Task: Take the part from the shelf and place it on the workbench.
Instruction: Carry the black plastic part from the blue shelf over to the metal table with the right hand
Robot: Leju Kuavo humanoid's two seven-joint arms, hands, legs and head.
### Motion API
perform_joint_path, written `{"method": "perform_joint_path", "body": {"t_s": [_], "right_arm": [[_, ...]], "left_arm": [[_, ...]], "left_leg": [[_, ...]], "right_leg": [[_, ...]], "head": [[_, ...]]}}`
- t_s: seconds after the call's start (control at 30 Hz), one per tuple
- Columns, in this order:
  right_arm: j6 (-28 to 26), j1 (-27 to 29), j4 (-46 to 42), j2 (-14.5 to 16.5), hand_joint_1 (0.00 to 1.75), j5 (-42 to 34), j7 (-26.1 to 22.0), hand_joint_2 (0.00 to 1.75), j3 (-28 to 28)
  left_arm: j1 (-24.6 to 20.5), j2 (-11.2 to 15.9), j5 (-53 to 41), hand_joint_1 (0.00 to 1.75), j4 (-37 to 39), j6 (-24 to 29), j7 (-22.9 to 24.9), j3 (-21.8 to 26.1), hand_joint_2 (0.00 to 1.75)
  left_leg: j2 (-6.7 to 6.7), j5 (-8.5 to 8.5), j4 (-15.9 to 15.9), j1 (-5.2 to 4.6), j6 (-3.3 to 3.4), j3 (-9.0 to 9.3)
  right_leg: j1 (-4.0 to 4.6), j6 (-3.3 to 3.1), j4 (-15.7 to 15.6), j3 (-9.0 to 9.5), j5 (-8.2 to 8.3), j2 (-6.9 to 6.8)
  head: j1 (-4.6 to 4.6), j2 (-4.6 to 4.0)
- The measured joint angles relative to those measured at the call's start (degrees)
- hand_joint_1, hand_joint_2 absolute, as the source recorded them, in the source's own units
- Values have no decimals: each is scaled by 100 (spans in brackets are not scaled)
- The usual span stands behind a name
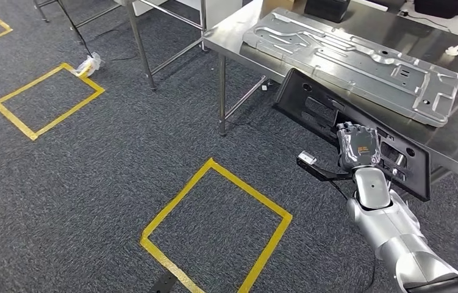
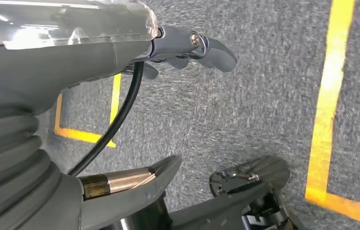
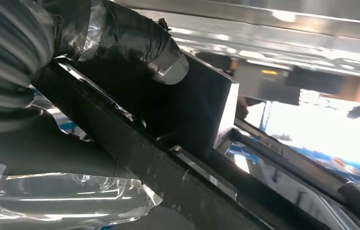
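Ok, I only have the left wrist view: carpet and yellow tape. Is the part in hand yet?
Observer: Yes. The right hand grips the black part.
Operator: Is it on the workbench?
Observer: Not flat. It hangs tilted at the near edge of the workbench.
Operator: Anything already on the bench?
Observer: A large silver stamped panel lies there, just beyond the black part.
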Motion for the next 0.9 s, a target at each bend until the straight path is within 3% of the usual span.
{"method": "perform_joint_path", "body": {"t_s": [0.07, 0.13, 0.17, 0.23, 0.33, 0.4, 0.47, 0.53, 0.6, 0.67, 0.73, 0.77, 0.8, 0.87, 0.9], "right_arm": [[13, -9, 7, 1, 175, 103, -7, 175, 1], [43, -27, 16, 8, 175, 223, -14, 175, 9], [58, -29, 23, 15, 175, 261, -32, 175, 20], [92, -25, 37, 40, 175, 302, -81, 175, 71], [151, -48, 55, 121, 175, 311, -150, 175, 199], [188, -49, 61, 186, 175, 312, -187, 175, 277], [230, -57, 67, 225, 175, 318, -230, 175, 360], [267, -72, 80, 239, 175, 328, -256, 175, 438], [285, -55, 106, 237, 175, 330, -258, 175, 478], [290, -46, 124, 237, 175, 330, -258, 175, 501], [290, -57, 127, 242, 175, 330, -258, 175, 516], [291, -68, 130, 252, 175, 330, -258, 175, 525], [293, -69, 137, 256, 175, 330, -260, 175, 533], [301, -56, 155, 264, 175, 330, -261, 175, 543], [305, -41, 164, 262, 175, 329, -262, 175, 544]], "left_arm": [[-9, -5, 17, 0, 0, -5, 18, 1, 175], [-26, -10, 47, 0, 0, -9, 56, 9, 175], [-27, -10, 58, 0, 0, -9, 73, 14, 175], [-16, -6, 69, 0, 0, -8, 96, 22, 175], [1, 12, 64, 0, 0, -5, 100, 29, 175], [3, -5, 51, 0, -2, -5, 97, 31, 175], [-11, -24, 42, 0, -4, -6, 93, 32, 175], [-26, -29, 38, 0, -4, -8, 91, 33, 175], [-2, -43, 36, 0, -4, -13, 91, 33, 175], [29, -52, 36, 0, -4, -15, 91, 33, 175], [18, -39, 34, 0, -3, -11, 91, 35, 175], [8, -39, 34, 0, -2, -7, 91, 37, 175], [5, -36, 33, 0, -2, -1, 91, 39, 175], [21, -61, 33, 0, -1, 8, 91, 40, 175], [28, -68, 33, 0, -2, 10, 90, 40, 175]], "left_leg": [[65, -53, 42, 19, -62, 25], [112, -104, 97, 3, -133, 21], [120, -129, 120, -15, -144, 15], [123, -142, 132, -29, -97, 5], [112, -104, 39, -54, -47, 52], [103, 80, -420, -32, 33, 338], [114, 259, -897, 39, 89, 645], [127, 276, -982, 93, 22, 725], [112, 191, -892, 186, -115, 732], [97, 27, -672, 330, -296, 706], [92, -186, -355, 445, -508, 608], [90, -271, -211, 465, -596, 546], [86, -327, -116, 464, -662, 499], [86, -383, -46, 465, -722, 482], [74, -431, 2, 482, -718, 481]], "right_leg": [[-38, 42, -731, 384, 361, -73], [-18, 20, -1295, 685, 521, -125], [-12, -2, -1385, 730, 512, -136], [-21, -37, -1399, 735, 513, -123], [-86, -31, -1515, 781, 561, -119], [-74, -40, -1650, 876, 597, -95], [-42, -37, -1446, 809, 481, -55], [-70, 27, -839, 504, 245, -28], [-149, 138, -516, 298, 229, -27], [-254, 291, -922, 444, 535, -54], [-280, 410, -1288, 605, 638, -56], [-268, 363, -1285, 604, 574, -33], [-239, 270, -1166, 557, 471, -2], [-214, 47, -1026, 504, 374, 48], [-197, -6, -1015, 520, 344, 59]], "head": [[1, 0], [-5, 0], [-11, 0], [-19, 0], [-27, 0], [-33, 0], [-25, 0], [-21, 0], [-21, 0], [-19, 0], [1, 0], [2, 0], [-1, 0], [-39, 0], [-68, 0]]}}
